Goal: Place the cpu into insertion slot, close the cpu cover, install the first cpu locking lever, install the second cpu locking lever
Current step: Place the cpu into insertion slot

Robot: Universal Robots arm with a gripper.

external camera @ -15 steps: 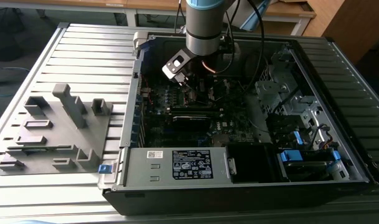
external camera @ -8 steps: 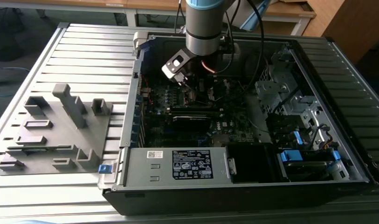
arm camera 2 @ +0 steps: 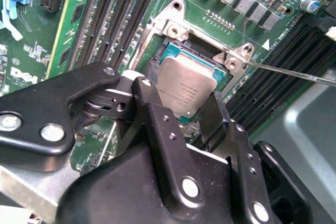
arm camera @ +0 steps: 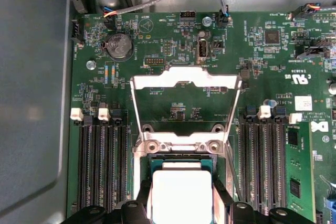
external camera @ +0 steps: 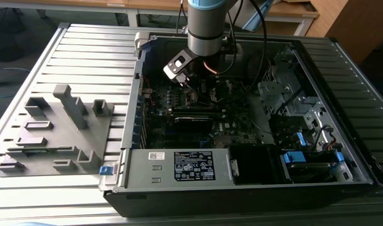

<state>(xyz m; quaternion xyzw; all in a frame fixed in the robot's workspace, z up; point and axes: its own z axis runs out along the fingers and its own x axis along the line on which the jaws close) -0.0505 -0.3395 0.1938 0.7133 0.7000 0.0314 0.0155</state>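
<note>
In the upper middle of the exterior view the gripper (external camera: 183,77) was lowered into the case, and in the second wrist view the cpu (arm camera 2: 185,80) was clamped between its closed-in fingers (arm camera 2: 152,108) just over the insertion slot (arm camera 2: 191,45), whose pins could be bent if the chip were released askew.

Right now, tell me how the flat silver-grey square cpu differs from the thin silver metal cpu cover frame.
The flat silver-grey square cpu is solid; the thin silver frame-shaped cpu cover has a large open centre. The cpu is gripped by the end effector at the insertion slot; the cpu cover is swung open, untouched. Both are square, silver metal.
</note>
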